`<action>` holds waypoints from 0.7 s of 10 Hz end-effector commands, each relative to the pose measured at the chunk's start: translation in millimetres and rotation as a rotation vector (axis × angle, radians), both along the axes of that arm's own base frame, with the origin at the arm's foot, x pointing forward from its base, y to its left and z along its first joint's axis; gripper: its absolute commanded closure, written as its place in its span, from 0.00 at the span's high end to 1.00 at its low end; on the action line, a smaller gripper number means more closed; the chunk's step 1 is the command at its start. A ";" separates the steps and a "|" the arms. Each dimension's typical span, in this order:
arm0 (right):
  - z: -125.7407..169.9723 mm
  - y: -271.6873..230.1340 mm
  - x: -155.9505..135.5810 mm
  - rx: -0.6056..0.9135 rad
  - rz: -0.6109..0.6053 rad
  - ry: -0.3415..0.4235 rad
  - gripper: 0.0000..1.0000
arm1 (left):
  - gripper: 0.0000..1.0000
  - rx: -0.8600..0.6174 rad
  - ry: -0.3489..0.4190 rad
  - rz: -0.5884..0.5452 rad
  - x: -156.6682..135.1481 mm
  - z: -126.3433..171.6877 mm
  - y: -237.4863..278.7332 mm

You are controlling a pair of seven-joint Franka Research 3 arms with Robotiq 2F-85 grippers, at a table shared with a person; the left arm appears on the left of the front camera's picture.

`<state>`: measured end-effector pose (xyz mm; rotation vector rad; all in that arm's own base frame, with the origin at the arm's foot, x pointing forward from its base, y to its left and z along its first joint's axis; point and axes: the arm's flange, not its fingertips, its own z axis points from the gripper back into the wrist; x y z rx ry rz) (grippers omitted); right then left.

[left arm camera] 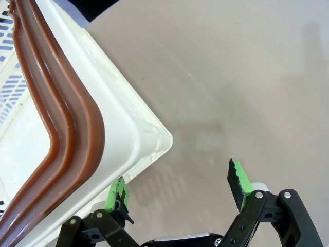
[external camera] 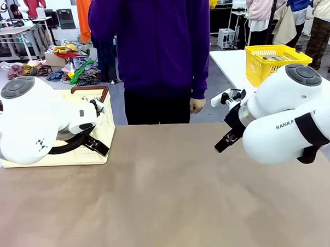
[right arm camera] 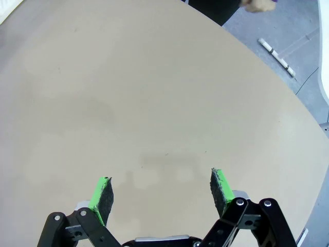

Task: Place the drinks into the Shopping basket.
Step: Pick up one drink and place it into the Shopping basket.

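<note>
Front view: the basket [external camera: 106,129] sits at the table's [external camera: 168,200] far left corner, partly behind the left arm [external camera: 28,124]. It is cream slotted plastic with a reddish-brown rim. The right arm [external camera: 291,118] hangs well apart from the basket, on the table's other side. A person [external camera: 151,47] stands beyond the far edge, to the right of the basket, one hand [external camera: 197,104] hanging at their side. A smaller yellow basket [external camera: 272,61] stands on another table farther off.

Left wrist view: the left gripper [left arm camera: 179,180] is spread wide and holds nothing. One green pad [left arm camera: 119,193] is just beside the basket's rounded corner [left arm camera: 149,134]. The smooth, glossy brown handles [left arm camera: 67,118] lie folded along the rim. I judge this arm should lift clear of that corner before swinging anywhere, and any drop should go down through the open top, inside the handles.

Right wrist view: the right gripper [right arm camera: 160,181] is also released and empty, over bare matte tan tabletop [right arm camera: 154,92] well away from the basket. Since the cans are round, slick metal, the toothed pads should probably close squarely across a can's body, not its top.
</note>
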<state>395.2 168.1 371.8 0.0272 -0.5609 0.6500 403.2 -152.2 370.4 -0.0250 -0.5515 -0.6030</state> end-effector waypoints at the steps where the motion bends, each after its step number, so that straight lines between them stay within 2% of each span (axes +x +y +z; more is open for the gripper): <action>1: 0.0 -0.1 0.1 0.001 0.000 0.000 1.00 | 1.00 0.000 -0.001 0.000 0.1 0.1 0.2; 6: 0.0 0.0 0.0 0.000 0.000 0.000 1.00 | 1.00 0.000 0.000 0.000 0.0 0.0 0.0; 7: 8.4 -10.8 -11.7 0.030 0.029 0.167 1.00 | 1.00 -0.071 0.148 -0.103 -8.1 10.1 0.9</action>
